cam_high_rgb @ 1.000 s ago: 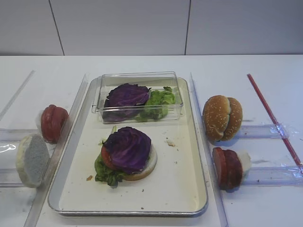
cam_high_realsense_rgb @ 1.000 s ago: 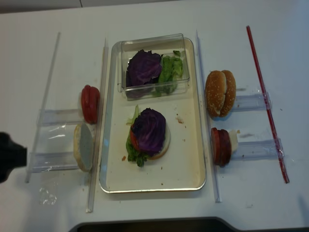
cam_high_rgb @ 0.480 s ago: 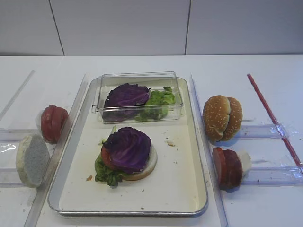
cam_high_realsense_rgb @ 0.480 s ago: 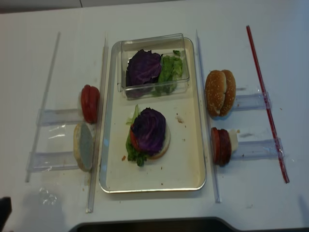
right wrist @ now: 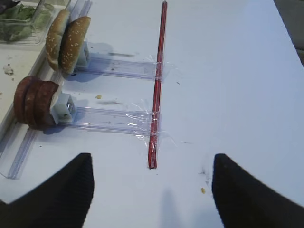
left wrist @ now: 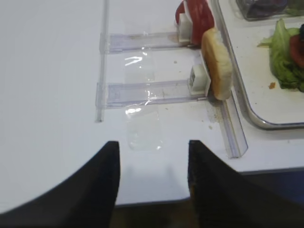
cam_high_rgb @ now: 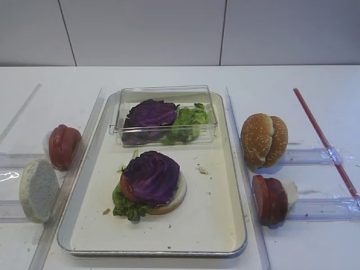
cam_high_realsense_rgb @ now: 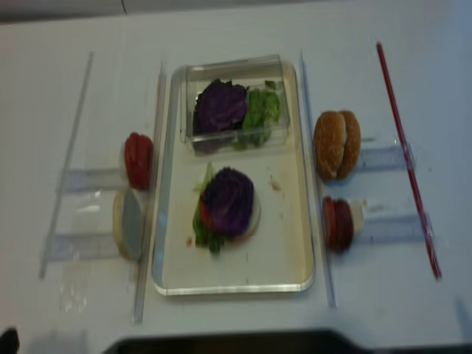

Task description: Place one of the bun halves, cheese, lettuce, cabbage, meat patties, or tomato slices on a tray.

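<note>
One tray (cam_high_rgb: pixel 236 185) sits mid-frame holding one stacked bun (cam_high_rgb: pixel 174 194) topped with cabbage (cam_high_rgb: pixel 153 175). Two more buns (cam_high_rgb: pixel 264 139) stand at right. Both tools, left tool (left wrist: pixel 153 156) and right tool (right wrist: pixel 152 185), are open, holding nothing.

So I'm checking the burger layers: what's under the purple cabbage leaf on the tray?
Under the cabbage a red tomato slice shows at the left edge, green lettuce below, and a pale bun half at the right on the tray. Anything else beneath the leaf is covered.

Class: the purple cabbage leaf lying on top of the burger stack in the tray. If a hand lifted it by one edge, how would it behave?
The cabbage looks thin and crinkled, so it would probably droop. It likely weighs little. Resting loose on the tomato slice, it may slide off when nudged.
</note>
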`<action>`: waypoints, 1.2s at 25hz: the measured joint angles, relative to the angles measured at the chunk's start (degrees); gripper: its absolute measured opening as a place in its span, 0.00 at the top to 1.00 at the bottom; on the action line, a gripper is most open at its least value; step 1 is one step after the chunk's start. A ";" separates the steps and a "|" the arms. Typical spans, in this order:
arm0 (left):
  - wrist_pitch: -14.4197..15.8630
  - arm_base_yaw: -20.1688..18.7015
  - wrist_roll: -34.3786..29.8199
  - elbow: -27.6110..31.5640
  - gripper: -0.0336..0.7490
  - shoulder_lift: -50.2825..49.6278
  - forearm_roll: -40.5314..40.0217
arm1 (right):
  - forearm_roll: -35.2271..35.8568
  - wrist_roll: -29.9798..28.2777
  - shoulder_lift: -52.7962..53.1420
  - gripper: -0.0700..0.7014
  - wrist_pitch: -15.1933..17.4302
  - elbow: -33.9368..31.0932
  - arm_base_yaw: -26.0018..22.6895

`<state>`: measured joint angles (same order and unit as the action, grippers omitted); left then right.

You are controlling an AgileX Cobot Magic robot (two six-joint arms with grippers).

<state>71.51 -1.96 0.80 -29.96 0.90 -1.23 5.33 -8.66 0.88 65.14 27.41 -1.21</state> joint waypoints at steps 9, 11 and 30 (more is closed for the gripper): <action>-3.11 0.00 -7.98 1.93 0.55 0.00 5.43 | 0.00 0.00 0.00 0.22 0.00 0.00 0.00; -3.20 0.00 -7.98 1.93 0.55 0.00 5.43 | 0.00 0.00 0.00 0.22 0.00 0.00 0.00; -3.70 0.00 -4.16 2.06 0.55 0.00 5.09 | 0.00 0.00 0.00 0.22 0.00 0.00 0.00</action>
<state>67.81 -1.96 -3.36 -27.89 0.90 3.86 5.33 -8.66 0.88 65.14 27.41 -1.21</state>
